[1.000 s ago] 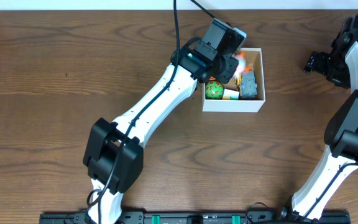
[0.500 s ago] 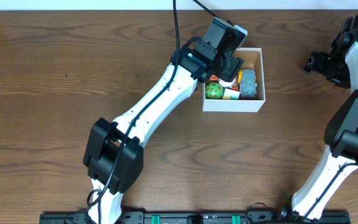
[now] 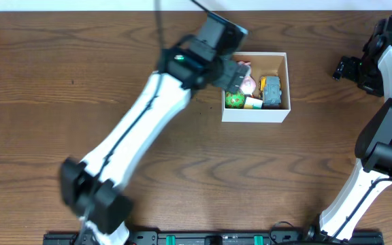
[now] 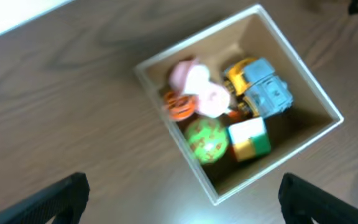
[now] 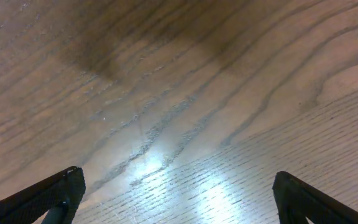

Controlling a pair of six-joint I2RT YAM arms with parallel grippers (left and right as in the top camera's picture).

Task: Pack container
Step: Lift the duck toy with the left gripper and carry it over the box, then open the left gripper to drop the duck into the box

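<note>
The container [image 3: 254, 114] is a square white-walled box with a brown inside, standing at the back middle of the table. In it lie a pink toy [image 3: 248, 84], a green ball [image 3: 234, 100], a blue and yellow truck [image 3: 271, 90] and a white, yellow and green cube [image 3: 253, 103]. My left gripper [image 3: 231, 76] hovers over the box's left edge, open and empty. In the left wrist view the container [image 4: 278, 46] holds the pink toy [image 4: 197, 93], green ball [image 4: 206, 140], truck [image 4: 260, 90], cube [image 4: 250, 137] and an orange piece [image 4: 178, 106], above my wide-apart left gripper [image 4: 182, 208].
My right gripper [image 3: 346, 67] is parked at the far right edge of the table, open over bare wood [image 5: 179, 93], as the right gripper [image 5: 179, 205] in its wrist view shows. The left arm [image 3: 135, 129] crosses the table diagonally from the front left.
My left gripper has opened and pulled back to the left and up from the box. The pink toy now lies loose among the other toys. The right arm has not moved.
</note>
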